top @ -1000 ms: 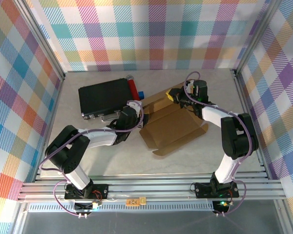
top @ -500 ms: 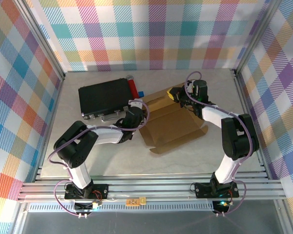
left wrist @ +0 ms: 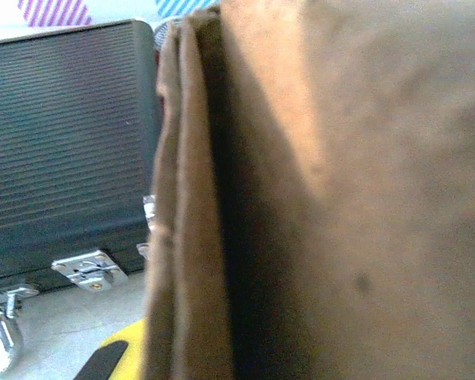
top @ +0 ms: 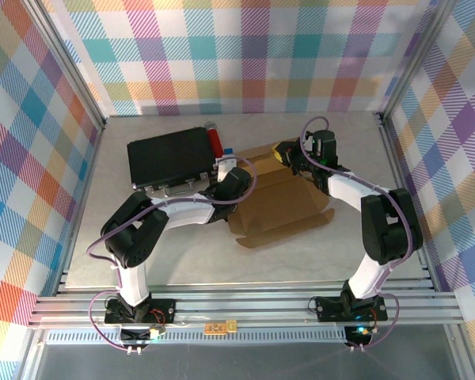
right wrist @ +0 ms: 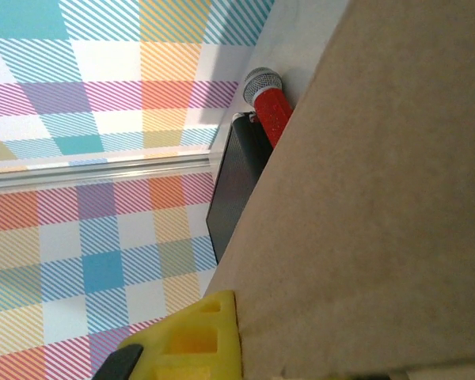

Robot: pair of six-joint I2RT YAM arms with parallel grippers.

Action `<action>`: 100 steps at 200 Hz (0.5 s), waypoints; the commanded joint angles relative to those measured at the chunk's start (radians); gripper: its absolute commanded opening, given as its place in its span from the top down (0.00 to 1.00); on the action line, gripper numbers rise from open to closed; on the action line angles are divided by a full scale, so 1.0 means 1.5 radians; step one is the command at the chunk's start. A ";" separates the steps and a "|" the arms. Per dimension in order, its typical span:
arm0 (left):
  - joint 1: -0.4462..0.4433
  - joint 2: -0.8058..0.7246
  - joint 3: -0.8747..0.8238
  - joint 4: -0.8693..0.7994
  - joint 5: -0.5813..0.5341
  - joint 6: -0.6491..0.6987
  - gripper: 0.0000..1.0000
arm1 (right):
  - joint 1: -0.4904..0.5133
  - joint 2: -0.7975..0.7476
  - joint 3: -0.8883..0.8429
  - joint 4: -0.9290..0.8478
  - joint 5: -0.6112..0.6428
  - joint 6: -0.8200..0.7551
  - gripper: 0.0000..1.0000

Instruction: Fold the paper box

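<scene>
Lying opened out on the table (top: 182,253), right of centre: paper box (top: 283,207). Pressing against its left edge, left hand (top: 237,179); touching its far edge, right hand (top: 285,152). Not showing how far either hand is opening, cardboard crowding both wrist views. Sitting just left of the box: black case (top: 169,157), red cylinder (top: 215,141).

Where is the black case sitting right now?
In the top view, the black case lies far-left on the table, just left of the paper box, with the red cylinder along its right end.
</scene>
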 commanded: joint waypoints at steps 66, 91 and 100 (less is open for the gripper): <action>0.016 0.039 0.079 -0.252 -0.054 -0.090 1.00 | 0.016 -0.070 0.009 -0.126 -0.012 0.025 1.00; 0.016 0.000 0.037 -0.179 -0.052 0.007 1.00 | 0.014 -0.091 0.065 -0.254 0.003 -0.022 0.93; 0.016 -0.017 0.014 -0.140 -0.046 0.050 1.00 | 0.012 -0.100 0.091 -0.310 0.015 -0.043 0.83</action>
